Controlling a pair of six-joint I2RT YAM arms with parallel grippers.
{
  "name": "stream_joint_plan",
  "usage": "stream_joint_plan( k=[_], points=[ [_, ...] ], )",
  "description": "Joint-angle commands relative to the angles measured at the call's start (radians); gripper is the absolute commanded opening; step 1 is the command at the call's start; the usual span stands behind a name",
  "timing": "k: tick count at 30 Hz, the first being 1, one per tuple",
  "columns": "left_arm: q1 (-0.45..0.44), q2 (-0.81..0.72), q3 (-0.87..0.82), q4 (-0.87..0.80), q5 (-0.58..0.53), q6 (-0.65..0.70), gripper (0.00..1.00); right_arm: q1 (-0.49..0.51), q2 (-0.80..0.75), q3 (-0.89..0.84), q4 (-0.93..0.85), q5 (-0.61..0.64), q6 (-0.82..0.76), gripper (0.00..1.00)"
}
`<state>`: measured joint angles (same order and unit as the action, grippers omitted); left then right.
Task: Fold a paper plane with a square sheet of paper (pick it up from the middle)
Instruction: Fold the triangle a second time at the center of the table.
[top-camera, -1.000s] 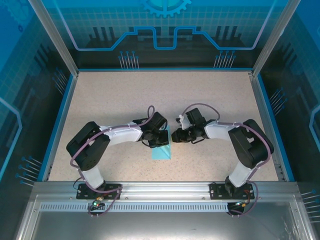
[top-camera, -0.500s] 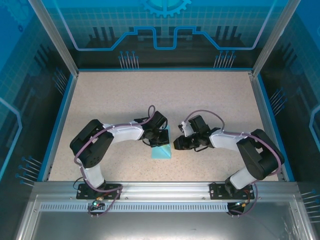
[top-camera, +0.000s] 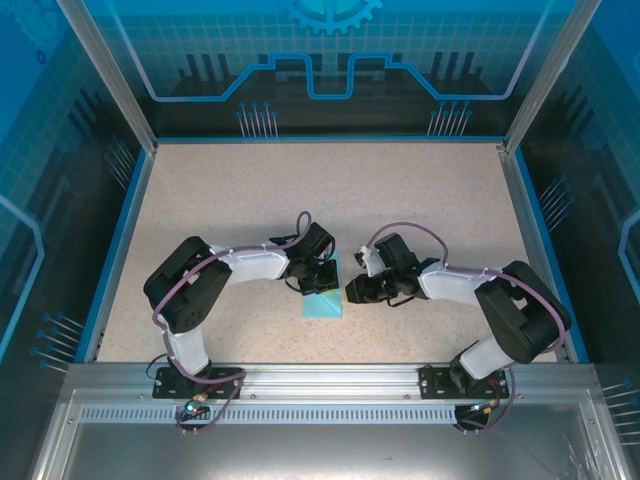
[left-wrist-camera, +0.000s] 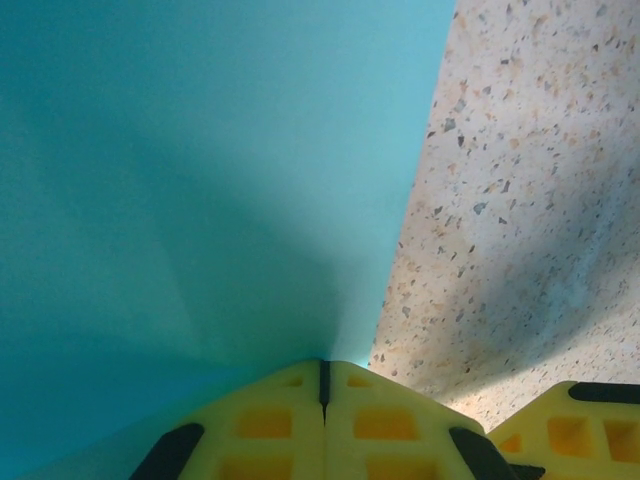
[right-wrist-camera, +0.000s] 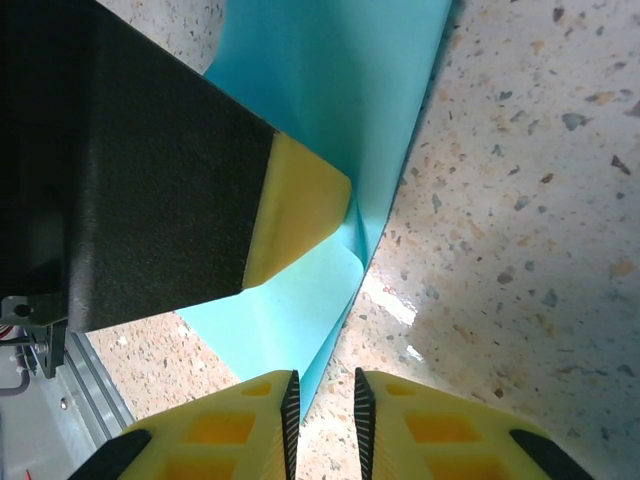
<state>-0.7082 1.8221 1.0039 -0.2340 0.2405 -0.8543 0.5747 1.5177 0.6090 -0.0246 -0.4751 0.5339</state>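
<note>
Your left arm (top-camera: 245, 265) and right arm (top-camera: 455, 283) bend inward, low over the surface (top-camera: 250, 190). Your left fingers (left-wrist-camera: 270, 420) press closed on the paper (top-camera: 325, 305); your right fingers (right-wrist-camera: 220, 425), slightly apart, are just right of its edge.

My left gripper (left-wrist-camera: 323, 372) and right gripper (right-wrist-camera: 325, 388) wear the same pads: bright yellow, gridded with square hollows, black at the corners. The folded paper (top-camera: 323, 302) is plain light blue, a deeper teal in shadow. The table (top-camera: 240, 200) is pale beige, flecked brown and grey, rimmed in blue. My left arm (top-camera: 245, 268) and right arm (top-camera: 455, 282) are black and white with mauve cables (top-camera: 400, 228). The walls (top-camera: 330, 60) are translucent blue, with circuit-like lines over a fine grid.
</note>
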Motion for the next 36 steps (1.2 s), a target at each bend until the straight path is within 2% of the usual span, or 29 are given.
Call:
stream_joint_plan(
  k=[1,12,36],
  points=[
    [0.009,0.026,0.028,-0.005,0.019,0.031,0.04,0.023,-0.029,-0.007,0.009,0.004,0.01,0.24],
    [0.016,0.032,0.02,-0.01,0.016,0.044,0.06,0.065,-0.031,-0.009,0.022,0.024,0.024,0.25],
    [0.019,-0.027,0.014,-0.056,0.007,0.058,0.07,0.067,-0.037,-0.007,0.022,0.037,0.02,0.24]
  ],
)
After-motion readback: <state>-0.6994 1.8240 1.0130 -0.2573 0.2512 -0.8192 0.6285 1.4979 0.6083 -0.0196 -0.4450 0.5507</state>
